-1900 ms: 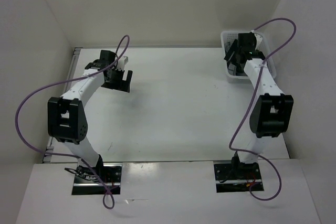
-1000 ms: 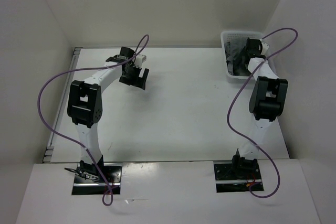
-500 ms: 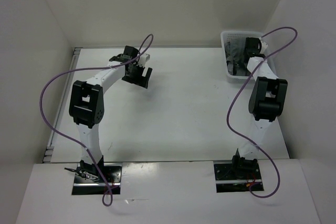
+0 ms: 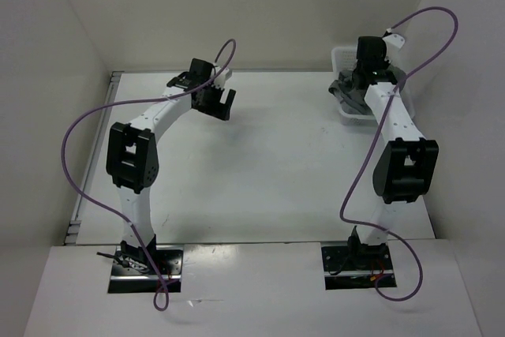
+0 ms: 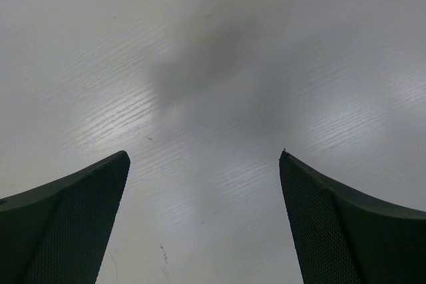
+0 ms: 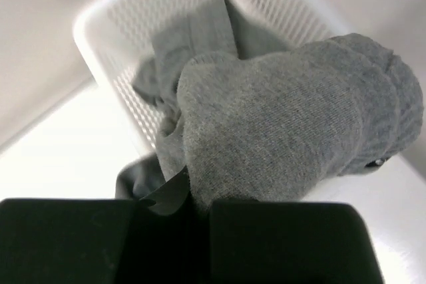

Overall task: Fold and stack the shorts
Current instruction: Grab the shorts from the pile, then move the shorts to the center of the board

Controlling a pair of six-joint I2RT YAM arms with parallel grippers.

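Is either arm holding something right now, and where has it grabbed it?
The right gripper pinches a bunched fold of the grey shorts; which part is unclear. The left gripper holds nothing.

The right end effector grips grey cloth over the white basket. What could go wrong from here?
The right end effector pinches the soft grey fabric shorts only at a bunched edge, so they might slip out.
Fabric trails over the rim of the white plastic mesh basket; lifting could snag and drag or tip it.

Right tool (image 6: 203,209) higher, shorts (image 6: 286,118) seemingly in grip.
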